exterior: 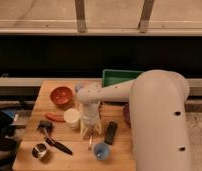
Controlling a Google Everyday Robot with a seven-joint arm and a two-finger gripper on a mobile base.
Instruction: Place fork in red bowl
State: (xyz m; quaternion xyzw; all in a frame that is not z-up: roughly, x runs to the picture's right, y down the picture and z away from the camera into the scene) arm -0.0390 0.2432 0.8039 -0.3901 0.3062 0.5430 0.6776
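The fork (89,143) is seen lying toward the near edge of the table (69,161), well apart from the red bowl (61,95) at far left. It is hemmed by a white cup (71,118) on the left and a black remote (110,132) on the right. The gripper (90,131) is held just over it, jaws apart, nothing clamped.
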